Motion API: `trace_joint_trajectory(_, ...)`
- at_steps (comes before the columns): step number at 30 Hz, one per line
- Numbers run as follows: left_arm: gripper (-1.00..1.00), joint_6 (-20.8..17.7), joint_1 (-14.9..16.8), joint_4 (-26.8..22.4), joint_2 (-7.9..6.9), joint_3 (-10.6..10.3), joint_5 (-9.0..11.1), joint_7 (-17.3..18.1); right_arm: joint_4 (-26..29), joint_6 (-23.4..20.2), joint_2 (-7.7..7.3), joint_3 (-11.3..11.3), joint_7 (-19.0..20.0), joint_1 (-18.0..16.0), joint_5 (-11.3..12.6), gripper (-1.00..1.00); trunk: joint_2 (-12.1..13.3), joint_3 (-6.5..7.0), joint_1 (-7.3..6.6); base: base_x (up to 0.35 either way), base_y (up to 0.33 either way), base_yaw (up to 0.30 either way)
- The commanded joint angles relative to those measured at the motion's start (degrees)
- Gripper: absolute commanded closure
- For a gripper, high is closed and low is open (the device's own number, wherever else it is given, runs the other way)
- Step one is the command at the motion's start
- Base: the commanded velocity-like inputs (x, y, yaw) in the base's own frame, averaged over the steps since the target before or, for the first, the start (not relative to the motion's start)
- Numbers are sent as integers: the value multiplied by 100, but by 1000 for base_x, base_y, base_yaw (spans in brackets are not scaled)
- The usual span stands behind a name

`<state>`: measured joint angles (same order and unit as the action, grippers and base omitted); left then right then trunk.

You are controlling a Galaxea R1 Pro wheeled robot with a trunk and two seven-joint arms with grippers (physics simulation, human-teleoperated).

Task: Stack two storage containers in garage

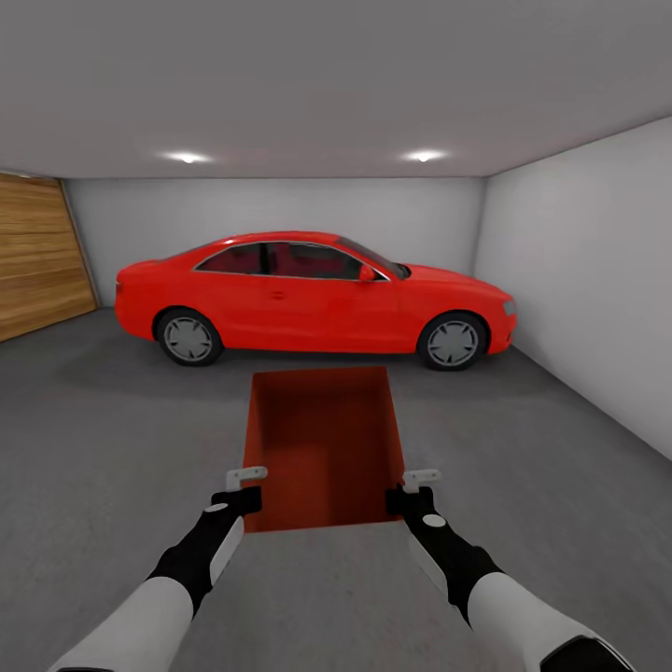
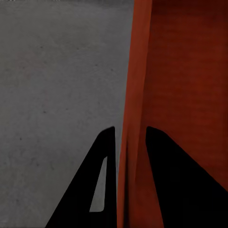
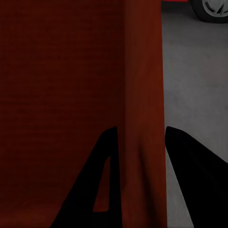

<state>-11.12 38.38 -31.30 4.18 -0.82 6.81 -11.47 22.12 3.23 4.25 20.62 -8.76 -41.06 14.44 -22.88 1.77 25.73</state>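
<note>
The orange bin point(image 1: 325, 448) is carried between both arms above the grey garage floor point(image 1: 103, 448). The left gripper point(image 1: 245, 490) and right gripper point(image 1: 411, 492) each pinch a side wall near its rim. Next, I'd say: lower it flat. The red car point(image 1: 313, 297) ahead stands well apart; open floor lies between.

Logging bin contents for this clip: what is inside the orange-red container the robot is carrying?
The storage container looks empty: bare red walls and bottom in the head view. The left hand and right hand clamp its side walls. The floor under it is hidden.
</note>
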Motion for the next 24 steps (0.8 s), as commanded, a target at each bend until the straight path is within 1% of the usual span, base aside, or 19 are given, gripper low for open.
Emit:
trace_joint_trajectory(1, 100, -31, 3, -34, -5, 73, -48, -55, -296, 32, -310, -58, -214, -5, 96, 100, -4, -1, 5, 322, 0, 0)
trace_joint_trajectory(7, 100, -31, 3, -34, -5, 73, -48, -56, -296, 29, -309, -58, -214, -3, 95, 100, -4, -1, 5, 322, 0, -4)
trace_joint_trajectory(9, 100, -31, 3, -35, -5, 73, -48, -55, -296, 30, -305, -58, -214, -4, 94, 100, -4, -1, 5, 322, 0, -107)
trace_joint_trajectory(24, 100, -31, 3, -50, -5, 73, -48, -57, -296, 38, -310, -58, -214, -6, 94, 100, -4, -1, 5, 322, 0, -238)
